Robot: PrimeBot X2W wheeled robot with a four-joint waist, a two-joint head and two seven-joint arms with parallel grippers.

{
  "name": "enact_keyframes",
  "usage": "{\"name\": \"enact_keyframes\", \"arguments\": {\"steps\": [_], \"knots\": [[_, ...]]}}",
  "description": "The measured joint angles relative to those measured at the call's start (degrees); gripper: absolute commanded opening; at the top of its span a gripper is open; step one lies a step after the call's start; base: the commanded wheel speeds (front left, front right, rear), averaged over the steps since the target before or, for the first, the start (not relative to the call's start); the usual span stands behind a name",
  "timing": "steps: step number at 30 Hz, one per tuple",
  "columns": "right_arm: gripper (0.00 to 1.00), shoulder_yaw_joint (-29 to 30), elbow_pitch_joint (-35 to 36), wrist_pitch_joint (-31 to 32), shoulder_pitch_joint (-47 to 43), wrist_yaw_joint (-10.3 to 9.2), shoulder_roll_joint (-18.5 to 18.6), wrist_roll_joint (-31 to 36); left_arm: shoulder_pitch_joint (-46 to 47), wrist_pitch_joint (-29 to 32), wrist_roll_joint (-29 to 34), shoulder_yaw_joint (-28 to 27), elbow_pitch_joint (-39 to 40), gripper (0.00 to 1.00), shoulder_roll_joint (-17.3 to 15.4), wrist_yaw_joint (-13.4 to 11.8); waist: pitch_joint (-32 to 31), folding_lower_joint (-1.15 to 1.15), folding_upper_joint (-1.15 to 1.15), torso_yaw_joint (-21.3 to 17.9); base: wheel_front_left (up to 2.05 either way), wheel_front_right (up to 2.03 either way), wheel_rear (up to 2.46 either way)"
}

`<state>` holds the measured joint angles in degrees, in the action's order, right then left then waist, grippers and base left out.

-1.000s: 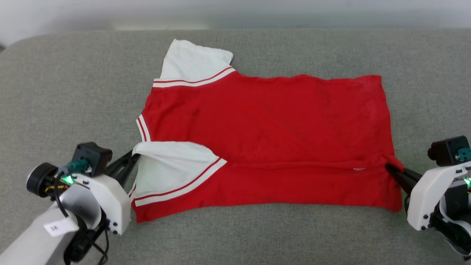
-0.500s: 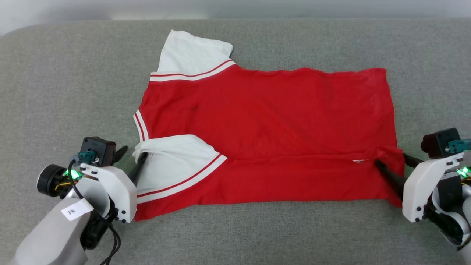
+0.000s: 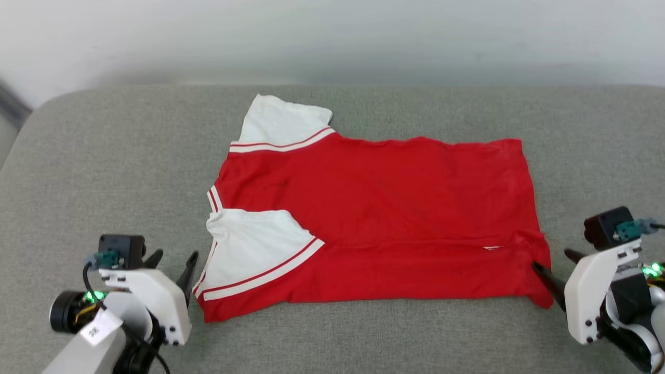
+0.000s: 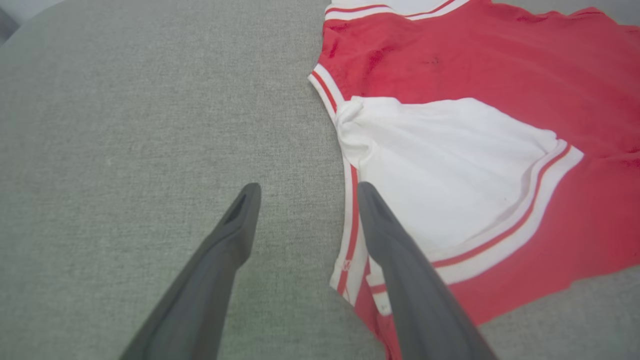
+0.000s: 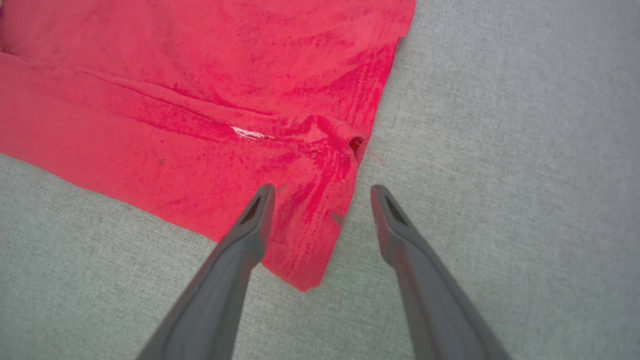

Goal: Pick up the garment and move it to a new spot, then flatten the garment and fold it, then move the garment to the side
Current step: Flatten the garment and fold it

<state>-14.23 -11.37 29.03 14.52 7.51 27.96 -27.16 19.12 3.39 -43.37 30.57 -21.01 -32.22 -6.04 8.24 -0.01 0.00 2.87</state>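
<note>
The garment, a red shirt with white sleeves and red-and-white trim, lies spread on the grey cushion, its near long edge folded up over the body. One white sleeve lies folded in on the red; the other sleeve sticks out at the far side. My left gripper stands open just off the collar end, one finger over the striped edge of the garment, holding nothing. My right gripper is open at the hem corner, straddling the edge of the garment, nothing pinched.
The grey fabric cushion stretches wide to both sides and in front of the shirt. A pale wall runs behind its back edge. The cushion's rounded corner shows at the far left.
Both grippers have opened and let go of the garment's folded edge, then drawn back a little. The fold now rests flat. The head camera has shifted, showing more of the wall.
</note>
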Motion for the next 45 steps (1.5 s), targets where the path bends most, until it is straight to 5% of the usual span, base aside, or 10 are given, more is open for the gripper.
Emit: {"name": "enact_keyframes", "arguments": {"steps": [11, 18, 24, 37, 38, 39, 40, 41, 45], "knots": [[1.00, 15.3, 15.0, 15.0, -10.3, -0.01, -11.3, 8.8, -13.9, 10.7, -3.9, -1.1, 20.7, 1.00, -4.7, -11.8, -1.5, -0.01, 0.00, -0.2, 0.00, 0.00, 0.00], [1.00, 18.1, 23.1, 19.5, -13.0, -0.01, -15.7, 11.6, -15.7, 13.7, -3.7, -1.1, 26.8, 1.00, -6.1, -16.6, 0.9, -0.01, 0.00, -1.0, 0.00, 0.00, 0.00], [1.00, 18.6, 26.0, 19.9, -13.3, -0.01, -17.4, 12.1, -15.6, 14.9, -3.2, -1.2, 26.3, 1.00, -6.4, -18.5, 3.5, 0.00, 0.00, -2.1, 0.00, 0.00, 0.00], [1.00, 19.1, 26.5, 18.9, -13.1, -0.01, -17.4, 12.3, -13.8, 15.8, -5.5, -1.1, 21.9, 1.00, -5.5, -15.6, 8.0, 0.00, 0.00, -3.9, 0.00, 0.00, 0.00], [1.00, 19.2, 26.5, 18.9, -13.1, -0.01, -17.3, 12.3, -13.6, 16.1, -5.8, -1.0, 21.6, 0.95, -5.4, -15.0, 8.2, 0.00, 0.00, -4.0, 0.00, 0.00, 0.00], [1.00, 19.1, 26.5, 18.9, -13.1, -0.01, -17.3, 12.3, -13.3, 16.3, -6.2, -0.9, 21.3, 0.41, -5.3, -14.4, 8.4, 0.00, 0.00, -4.0, 0.00, 0.00, 0.00], [1.00, 19.1, 26.5, 18.9, -13.1, -0.01, -17.2, 12.3, -13.0, 16.6, -6.6, -0.8, 20.9, 0.06, -5.3, -13.7, 8.5, 0.00, 0.00, -4.0, 0.00, 0.00, 0.00], [1.00, 19.1, 26.5, 18.9, -13.1, -0.01, -17.1, 12.3, -12.8, 16.8, -6.9, -0.7, 20.5, 0.00, -5.3, -13.0, 8.5, 0.00, 0.00, -3.9, 0.00, 0.00, 0.00], [1.00, 19.4, 26.6, 19.2, -13.0, -0.01, -16.3, 13.3, -12.1, 16.0, -7.7, -0.4, 18.7, 0.00, -4.4, -10.7, 7.9, 0.00, 0.00, -3.5, 0.00, 0.00, 0.00]]}}
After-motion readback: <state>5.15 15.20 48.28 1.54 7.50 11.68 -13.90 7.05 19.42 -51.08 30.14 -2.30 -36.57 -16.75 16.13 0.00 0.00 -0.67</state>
